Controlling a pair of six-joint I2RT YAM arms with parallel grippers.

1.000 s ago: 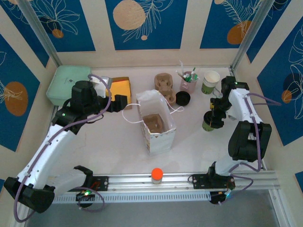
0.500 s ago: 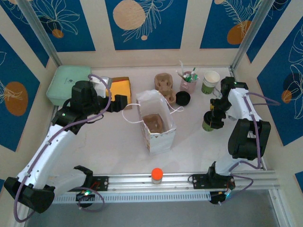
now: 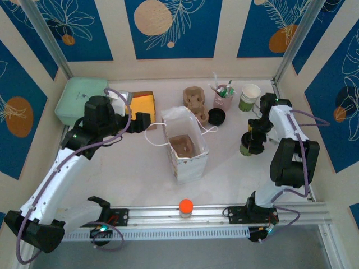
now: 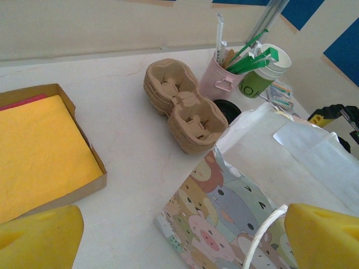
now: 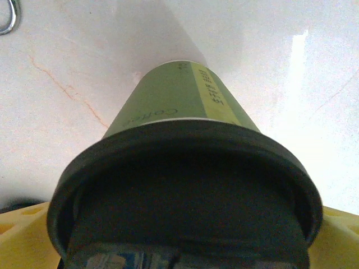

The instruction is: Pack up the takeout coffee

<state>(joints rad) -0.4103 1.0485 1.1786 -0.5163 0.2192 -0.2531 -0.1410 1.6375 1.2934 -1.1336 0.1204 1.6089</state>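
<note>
Bench: a white, faintly veined bench [image 3: 129, 168], with a metal rail [image 3: 224, 213] and an orange knob [image 3: 185, 206] along its near edge.
Room: cream walls [image 3: 115, 33] carry blue panels printed with leaves and orange discs, and metal posts stand in the 2 back corners.
Takeout coffee: the takeout coffee [image 3: 245, 148] stands upright on the bench at the right side, well apart from the paper bag [image 3: 190, 168], with its black cap on.
Right hand: the right hand [image 3: 251, 137] is spread wide, with 1 yellow finger [image 5: 19, 235] on each side of the cap. It is released; I cannot tell whether it touches the rim.
Left hand: the left hand [image 3: 145, 119] is released and holds nothing. It hovers just left of the bag, and its yellow fingers [image 4: 39, 238] stand far apart.
Top view: a brown cup carrier [image 3: 182, 145] sits inside the open bag, and a green box [image 3: 78, 98] stands at the back left.
Left wrist view: cartoon animals cover the bag's side, and green sticks stand in the pink cup [image 4: 216, 81].
Right wrist view: "Coffee" lettering and a yellow-green stripe run down the cup's green side.
Around: a cardboard tray of yellow paper [image 3: 143, 102], a stack of carriers [image 3: 194, 100] and a lidless cup [image 3: 249, 96] stand along the back.
In the way: a loose black lid [image 3: 216, 116] lies between the bag's rear corner and the pink cup.
</note>
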